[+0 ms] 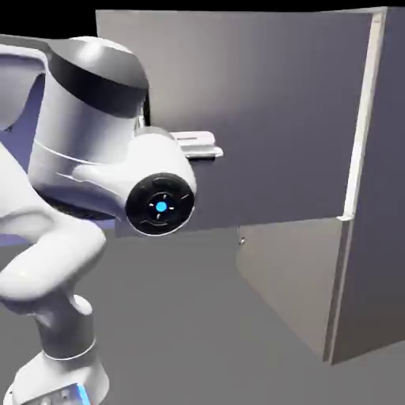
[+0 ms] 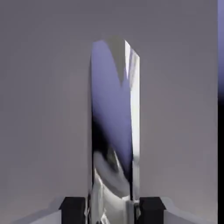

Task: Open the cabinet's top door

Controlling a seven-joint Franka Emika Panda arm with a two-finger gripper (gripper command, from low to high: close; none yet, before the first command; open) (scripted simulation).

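Note:
The tall grey cabinet (image 1: 387,198) fills the exterior view's right side. Its top door (image 1: 269,103) stands swung well out from the cabinet front, the broad grey panel facing this view. My gripper (image 1: 199,146) pokes out from behind the white wrist and rests against that panel; the handle is hidden there. In the hand view the shiny metallic bar handle (image 2: 114,127) runs upright between my dark fingertips (image 2: 73,210), and both touch its sides. My gripper (image 2: 112,211) is shut on the handle. Grey door panel (image 2: 43,109) fills the background.
The shorter lower door (image 1: 293,285) lies flat against the cabinet front below the pale seam. My bulky white arm (image 1: 87,158) takes up the exterior view's left, in front of the open door's free edge. A blue-violet strip of backdrop (image 2: 221,43) shows past the door's edge.

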